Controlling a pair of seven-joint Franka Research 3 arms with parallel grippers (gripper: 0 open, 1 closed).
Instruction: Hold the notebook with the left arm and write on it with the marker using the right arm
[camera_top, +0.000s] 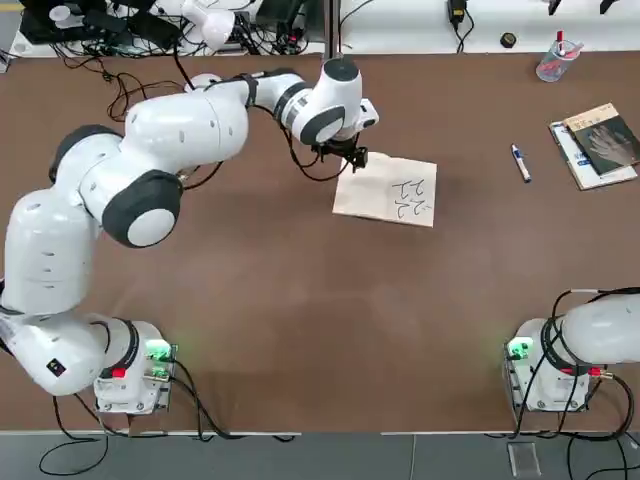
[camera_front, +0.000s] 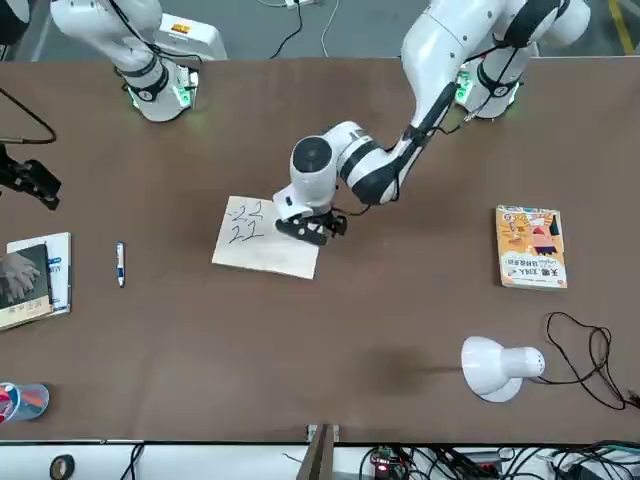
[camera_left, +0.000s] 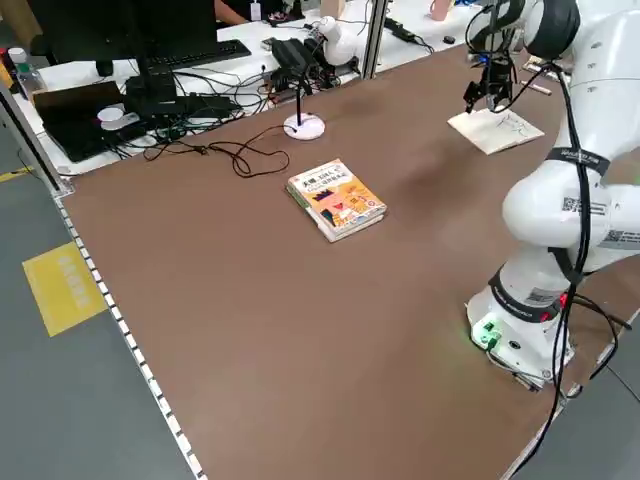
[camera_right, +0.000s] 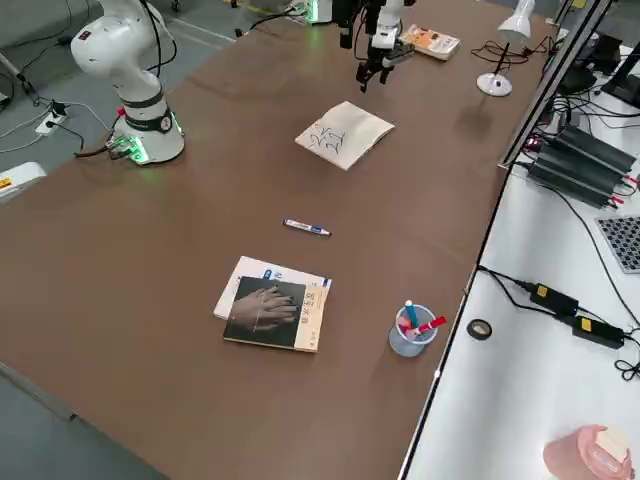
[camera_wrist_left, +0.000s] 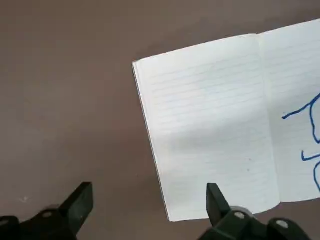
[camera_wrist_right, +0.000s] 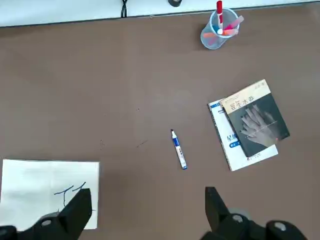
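Left gripper (camera_top: 349, 156): spread, over notebook (camera_top: 386, 189) blank-page edge | right gripper (camera_wrist_right: 145, 212): spread, raised | marker (camera_top: 521, 163): on table (camera_top: 300, 320)

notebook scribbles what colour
Blue ink on the notebook, clearest in the left wrist view.

glossy white left arm (camera_top: 180, 130) with dark grey joint rings, black cabling near its black left gripper (camera_top: 345, 155); the matching right arm (camera_top: 600, 335) carries black cables; both bases glow green.
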